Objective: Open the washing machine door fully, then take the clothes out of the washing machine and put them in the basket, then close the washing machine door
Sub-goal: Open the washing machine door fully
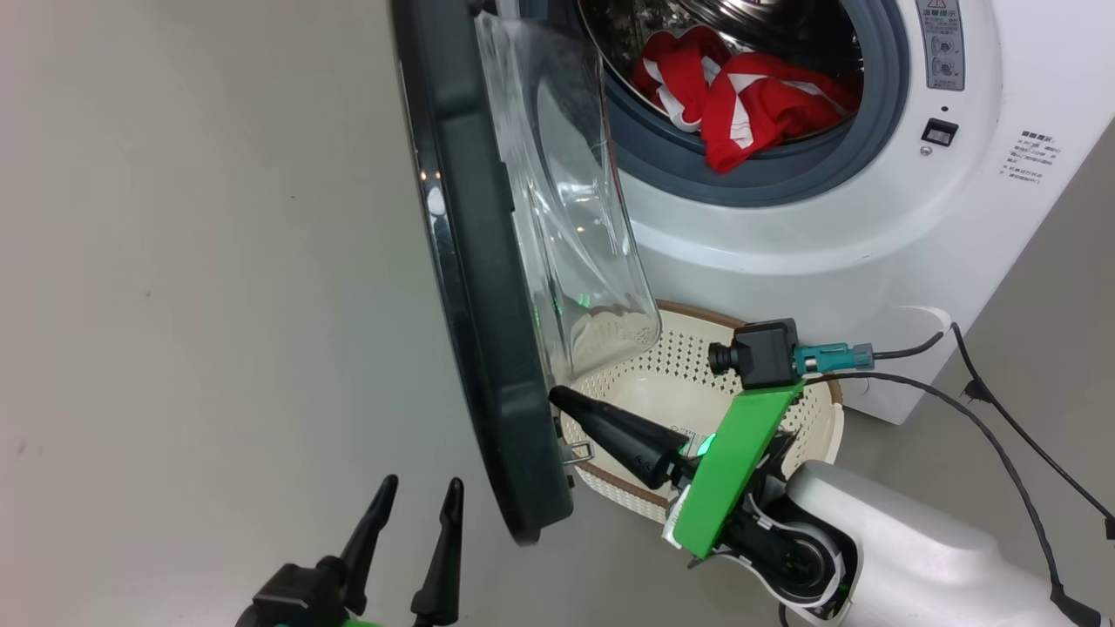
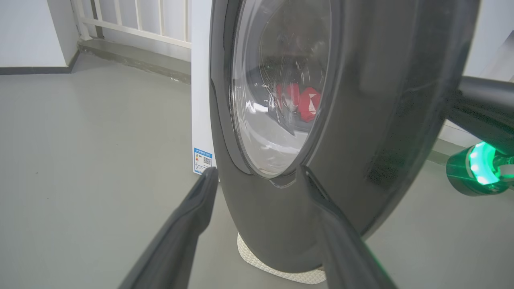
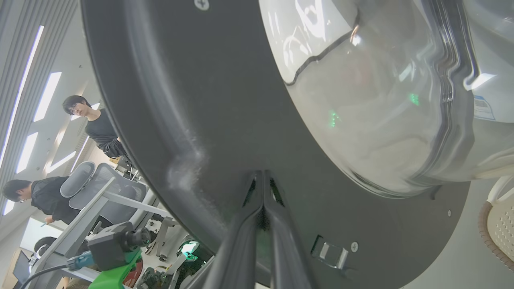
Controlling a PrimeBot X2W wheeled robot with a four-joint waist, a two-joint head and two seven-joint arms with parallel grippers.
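Right gripper (image 1: 562, 399), jaws pressed together, is touching the washing machine door (image 1: 470, 261) inside; left gripper (image 1: 422, 483) is hovering wide-jawed outside.

Ahead and to the left of your left gripper (image 2: 258, 171), a smooth grey-green floor (image 2: 80, 160) runs to a plain white wall (image 2: 28, 32) edged with a dark skirting strip (image 2: 32, 70). Right of that wall stands a white railing of vertical bars (image 2: 136, 20) on a low grey sill (image 2: 132, 60). Left of your right gripper (image 3: 263, 173), long bright ceiling light panels (image 3: 47, 94) glow above a grey mesh-backed office chair (image 3: 82, 180).
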